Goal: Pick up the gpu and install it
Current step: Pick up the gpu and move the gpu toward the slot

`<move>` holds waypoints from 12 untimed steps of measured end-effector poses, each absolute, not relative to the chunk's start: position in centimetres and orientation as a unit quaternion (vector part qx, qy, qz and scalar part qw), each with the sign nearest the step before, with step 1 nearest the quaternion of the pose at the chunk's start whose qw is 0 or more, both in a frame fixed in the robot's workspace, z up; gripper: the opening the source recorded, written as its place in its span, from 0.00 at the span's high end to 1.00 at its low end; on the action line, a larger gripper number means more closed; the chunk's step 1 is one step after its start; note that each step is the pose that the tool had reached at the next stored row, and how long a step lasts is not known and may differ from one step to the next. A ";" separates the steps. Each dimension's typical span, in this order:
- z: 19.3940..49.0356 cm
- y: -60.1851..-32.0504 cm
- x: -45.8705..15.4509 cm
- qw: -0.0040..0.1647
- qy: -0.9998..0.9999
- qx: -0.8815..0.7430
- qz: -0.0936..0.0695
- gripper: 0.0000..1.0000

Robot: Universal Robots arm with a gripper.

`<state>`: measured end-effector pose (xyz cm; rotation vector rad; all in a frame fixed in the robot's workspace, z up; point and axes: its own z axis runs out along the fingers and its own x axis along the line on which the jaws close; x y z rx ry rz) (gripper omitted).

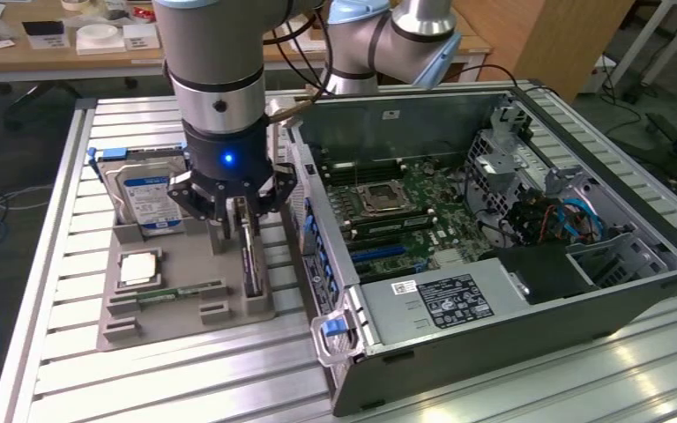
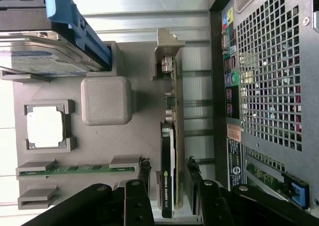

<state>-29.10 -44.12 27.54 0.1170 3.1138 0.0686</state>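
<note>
The gpu [image 1: 251,263] is a thin black card standing on its long edge in a slot of the grey holder tray [image 1: 186,313], just beside the open computer case [image 1: 492,238]. My gripper [image 1: 242,210] hangs straight above the card's nearer half, pointing down. In the wrist view the gpu [image 2: 168,186] runs between my two black fingers [image 2: 144,172]. The gripper [image 2: 168,168] is open, with a narrow gap on each side of the card. The motherboard [image 1: 404,207] lies exposed inside the case, with a blue slot [image 1: 380,256] near its front.
The tray also holds a silver hard drive with a blue label [image 1: 151,198], a processor chip [image 1: 138,267] and a green RAM stick [image 1: 180,293]. A grey block [image 2: 106,100] rises from the tray beside the card. The case's rear panel [image 2: 269,86] stands close by.
</note>
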 end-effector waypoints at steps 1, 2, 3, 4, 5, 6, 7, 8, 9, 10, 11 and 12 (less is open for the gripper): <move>27.5 -44.1 -29.1 0.012 0.999 0.038 0.022 0.58; 27.5 -44.1 -29.1 0.012 0.999 0.038 0.022 0.58; 27.5 -44.1 -29.1 0.012 0.999 0.038 0.022 0.58; 27.5 -44.1 -29.1 0.013 0.999 0.038 0.022 0.58; 27.5 -44.1 -29.0 0.012 0.999 0.038 0.022 0.58; 27.5 -44.1 -28.9 0.012 0.999 0.038 0.022 0.58; 27.5 -44.1 -28.8 0.012 0.999 0.038 0.022 0.58; 27.4 -44.1 -28.8 0.012 0.999 0.038 0.022 0.58; 27.3 -44.1 -28.8 0.012 0.999 0.038 0.022 0.58; 27.1 -44.1 -28.8 0.012 0.999 0.038 0.022 0.58; 26.9 -44.0 -28.8 0.012 0.999 0.038 0.022 0.58; 26.7 -44.0 -28.8 0.012 0.999 0.038 0.022 0.58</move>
